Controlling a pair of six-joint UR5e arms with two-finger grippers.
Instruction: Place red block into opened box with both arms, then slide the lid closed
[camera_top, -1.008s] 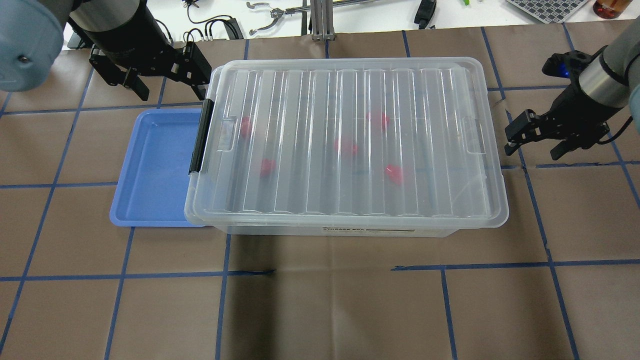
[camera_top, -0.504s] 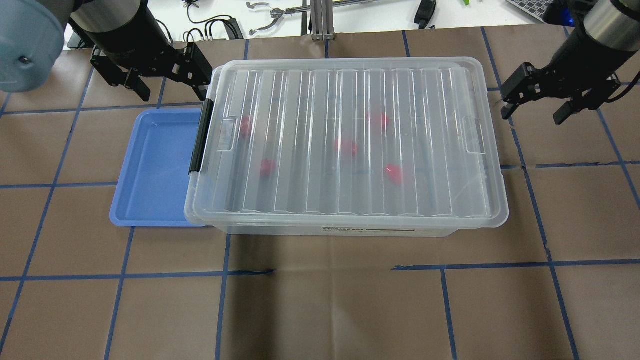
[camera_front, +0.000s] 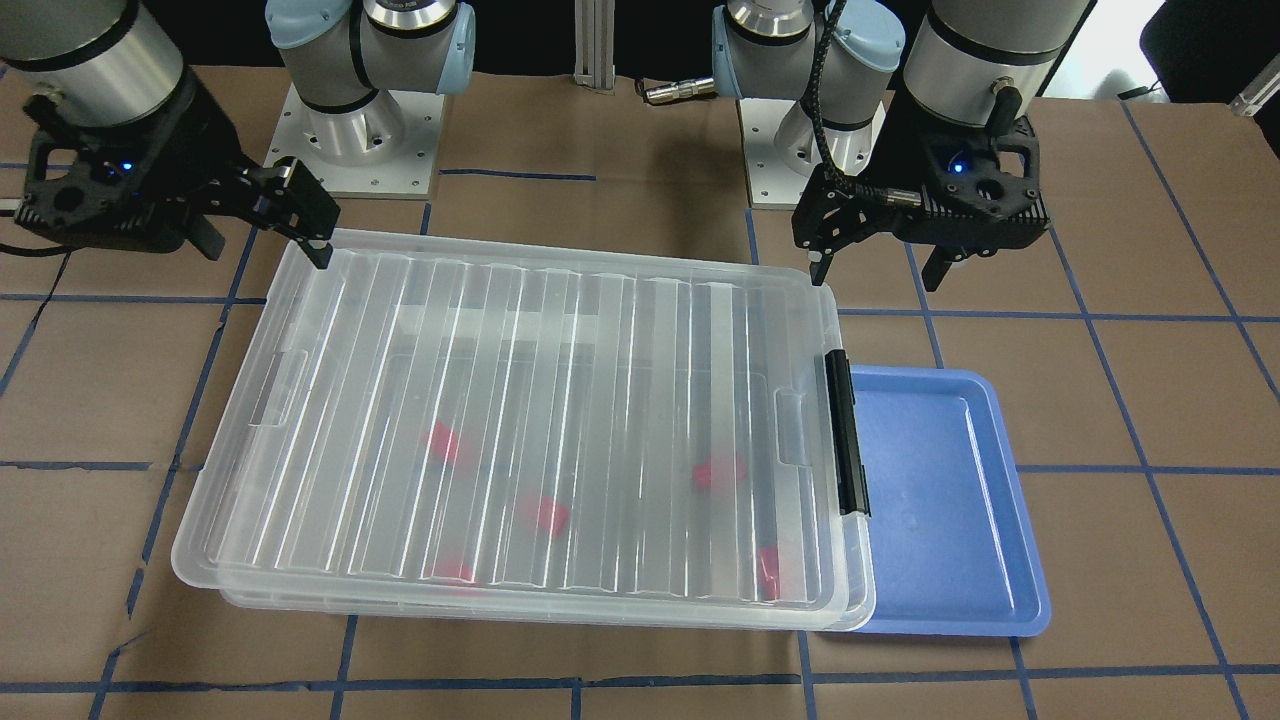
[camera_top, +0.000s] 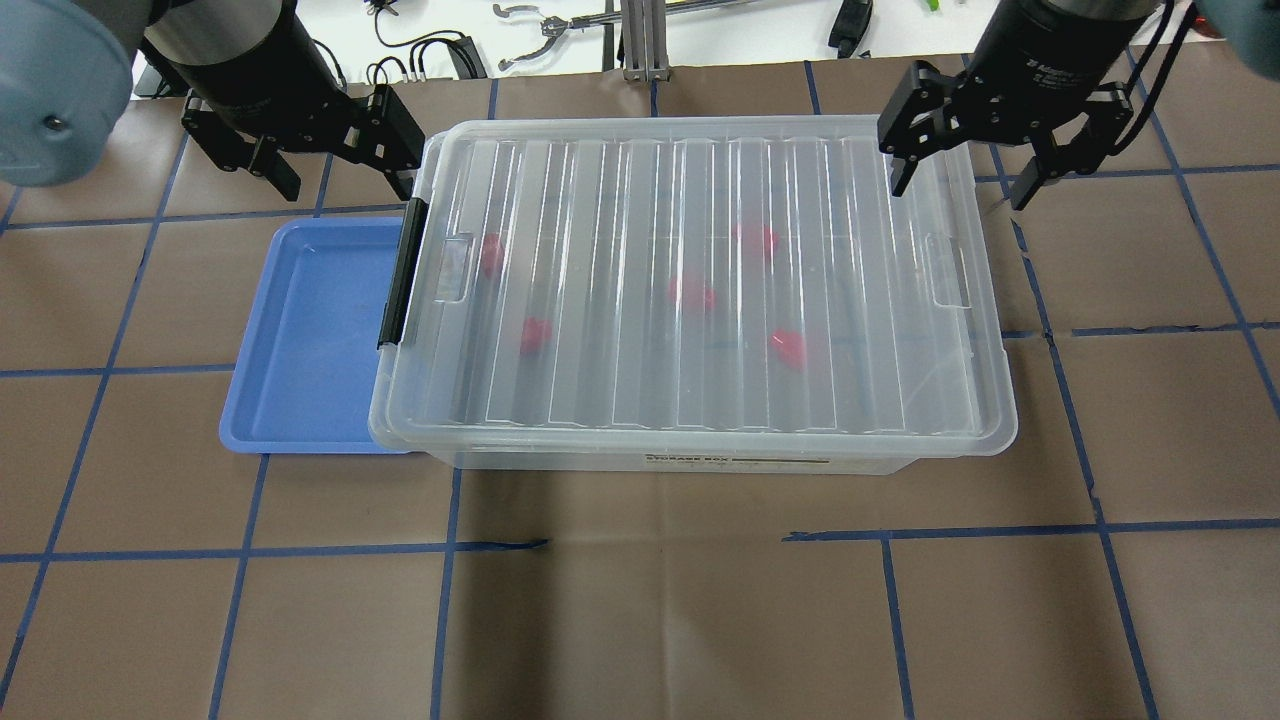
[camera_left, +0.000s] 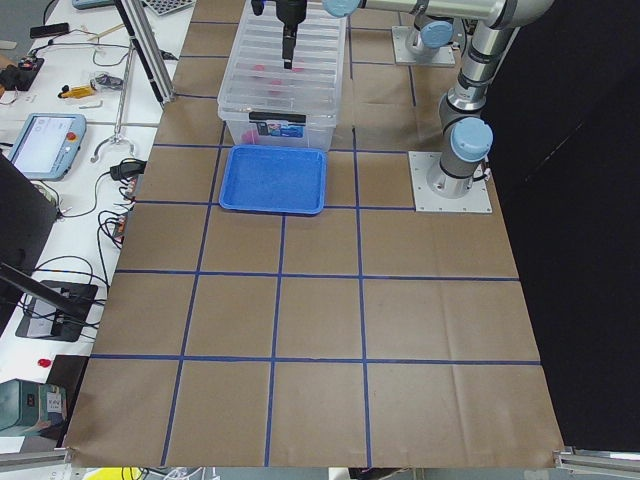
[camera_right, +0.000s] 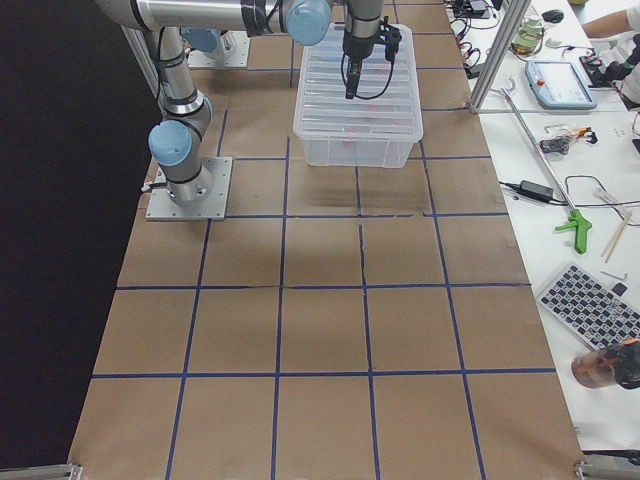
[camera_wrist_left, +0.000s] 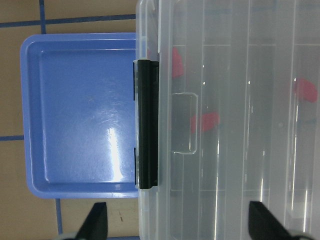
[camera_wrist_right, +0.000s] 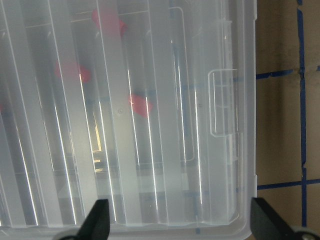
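Lid's on the box, both grippers hanging open at the back corners

The big clear plastic storage box (camera_top: 650, 462) sits on the brown paper table (camera_top: 640, 620), with its ribbed translucent lid (camera_top: 600, 350) lying flat across the top and a flat blue plastic tray (camera_top: 310, 330) tucked against the black latch (camera_top: 400, 275) end. Over there the left gripper (camera_top: 340, 175) hovers by the far corner, while the right gripper (camera_top: 958, 190) straddles the other far corner. Both have their jaws spread wide, gripping nothing. Five small glossy red blocks (camera_top: 692, 293) lie inside the box, blurry through the lid.
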